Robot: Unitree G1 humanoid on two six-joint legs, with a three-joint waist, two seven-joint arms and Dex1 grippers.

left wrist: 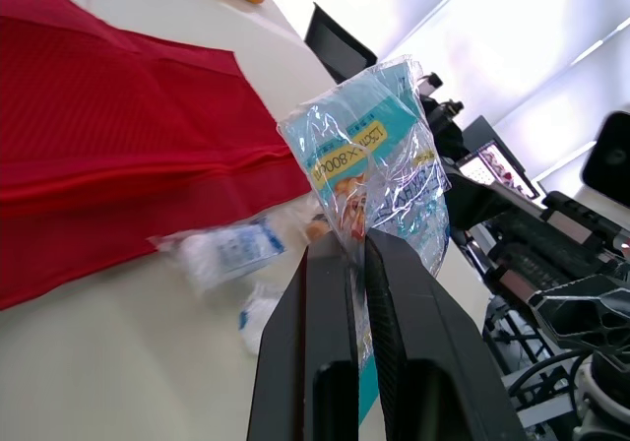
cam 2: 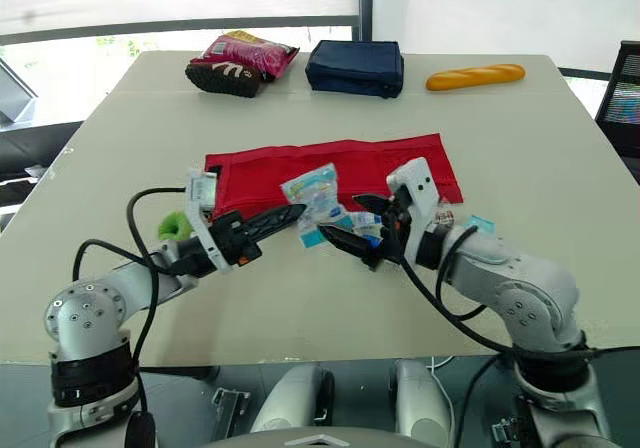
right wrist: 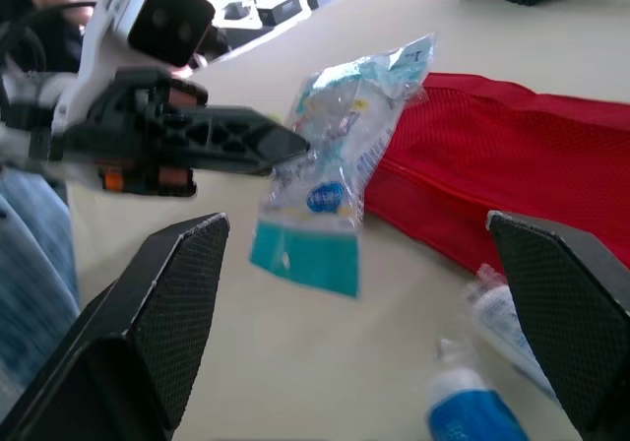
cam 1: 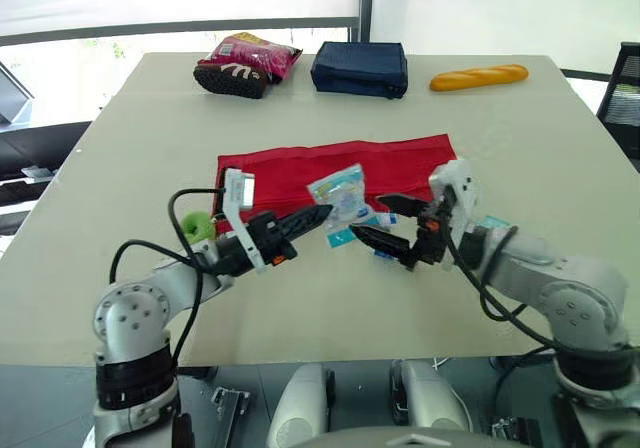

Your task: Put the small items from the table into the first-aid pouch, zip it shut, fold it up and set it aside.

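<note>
Well, crinkly clear packet (cam 1: pixel 338 190) (teal print), pinched

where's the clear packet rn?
The packet is mid-frame in the head views, pinched in the left gripper over the front edge of the red pouch, open right gripper just right of it.

Pouch's near edge: your left gripper (cam 1: pixel 325 213) and right gripper (cam 1: pixel 372 218) meet tip to tip here, over the red pouch (cam 1: pixel 340 163), with little gap between them.
Between the tips: the packet (cam 1: pixel 338 193) pinched in the left jaws hangs in that gap, facing your wide-spread right jaws.
Below the right gripper: small loose items (left wrist: pixel 221 249) clutter the surface (cam 1: pixel 320 308) beside the pouch.
Left flank: a green object (cam 1: pixel 200 230) sits just beside your left arm.
Far edge: a snack bag (cam 1: pixel 245 63), navy bag (cam 1: pixel 360 68) and bread roll (cam 1: pixel 480 76) stand well apart from the pouch, with bare surface between.
Near edge: bare, so you can pass.
</note>
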